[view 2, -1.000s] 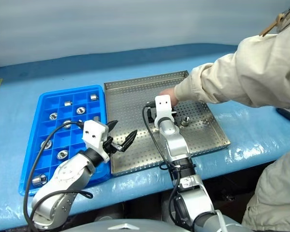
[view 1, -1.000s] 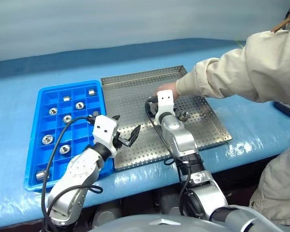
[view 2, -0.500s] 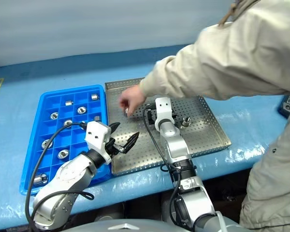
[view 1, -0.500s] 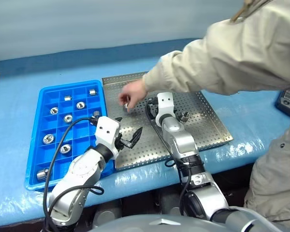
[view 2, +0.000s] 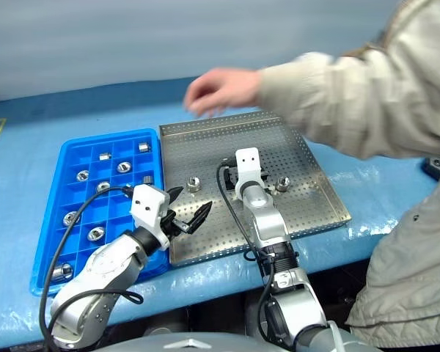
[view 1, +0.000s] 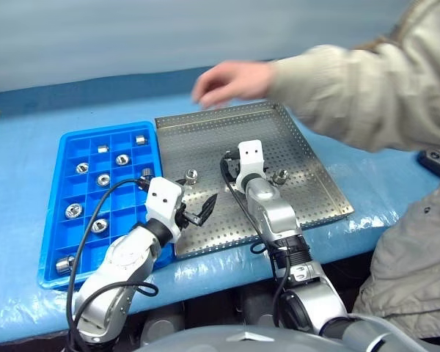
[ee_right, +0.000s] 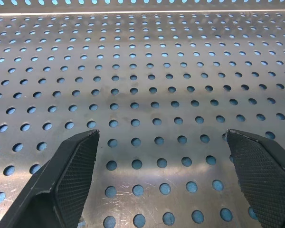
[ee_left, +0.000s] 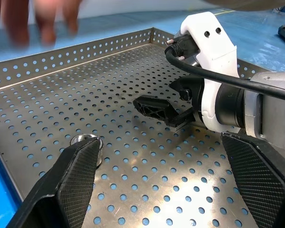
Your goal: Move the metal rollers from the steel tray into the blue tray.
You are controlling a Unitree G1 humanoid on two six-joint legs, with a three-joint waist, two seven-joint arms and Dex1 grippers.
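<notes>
The steel tray (view 1: 308,202) lies mid-table with two metal rollers on it: one (view 1: 191,175) near its left rim, the other (view 1: 280,176) just right of my right wrist. The blue tray (view 1: 50,220) beside it on the left holds several rollers (view 1: 103,179) in its compartments. My left gripper (view 1: 196,192) hovers open over the steel tray's near-left part, the left roller (ee_left: 83,139) close beside one finger. My right gripper (ee_right: 161,135) stands open above bare perforated metal at the tray's middle, with nothing between its fingers.
A person's hand (view 1: 231,81) and beige sleeve (view 1: 352,95) reach in from the right, above the steel tray's far rim. A dark device (view 1: 436,158) lies at the table's right edge. The table (view 1: 29,110) is covered in blue sheet.
The person's hand moved from beside my right gripper to the tray's left part, left a roller there near my left gripper, then lifted away toward the far rim. Both grippers stayed put.
</notes>
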